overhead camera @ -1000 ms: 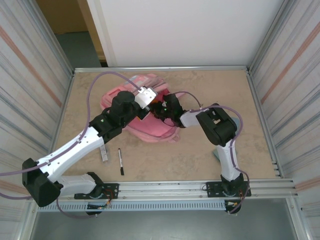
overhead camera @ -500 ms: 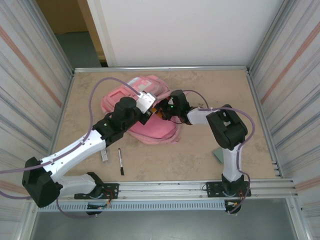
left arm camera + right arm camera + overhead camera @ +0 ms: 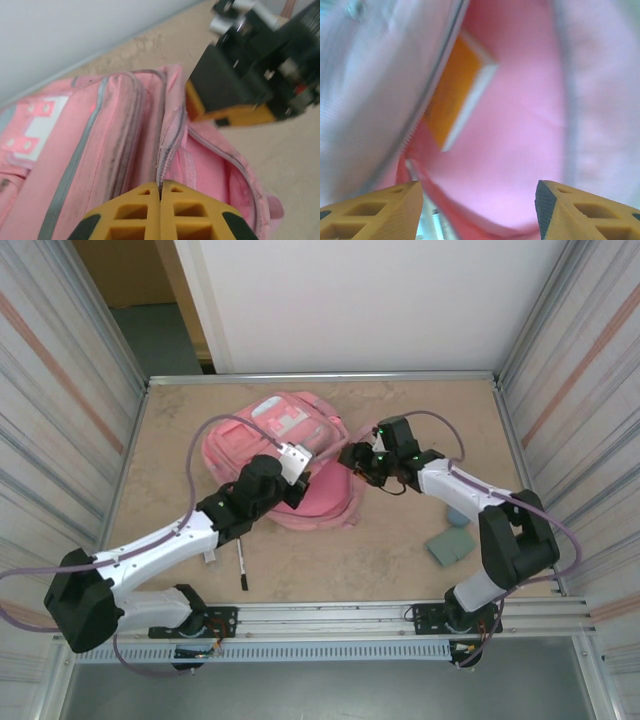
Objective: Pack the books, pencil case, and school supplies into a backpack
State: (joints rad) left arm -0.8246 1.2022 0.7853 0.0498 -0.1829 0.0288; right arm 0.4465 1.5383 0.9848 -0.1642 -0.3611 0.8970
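The pink backpack (image 3: 250,440) lies flat at the table's middle back, its main zip open on the right side. My left gripper (image 3: 305,479) is shut on the zip edge (image 3: 167,150) of that opening, its yellow fingertips (image 3: 145,200) pressed together on the fabric. My right gripper (image 3: 348,456) is open at the mouth, nothing between its fingers (image 3: 380,207). Inside the backpack's pink lining (image 3: 520,100) lies the yellow book (image 3: 455,95). The black pen (image 3: 242,565) lies near the front left, with the whitish bar (image 3: 208,556) beside it. The pencil case is out of view.
A grey-green flat piece (image 3: 450,545) and a small blue item (image 3: 458,517) lie at the right beside my right arm. Metal walls close in both sides. A rail (image 3: 330,618) runs along the near edge. The right gripper's black body (image 3: 240,80) hangs close above the opening.
My right gripper has drawn back rightward out of the backpack's opening, its jaws wider, and its elbow swung right. My left gripper moved nearer with the zip edge; the backpack lies flatter.
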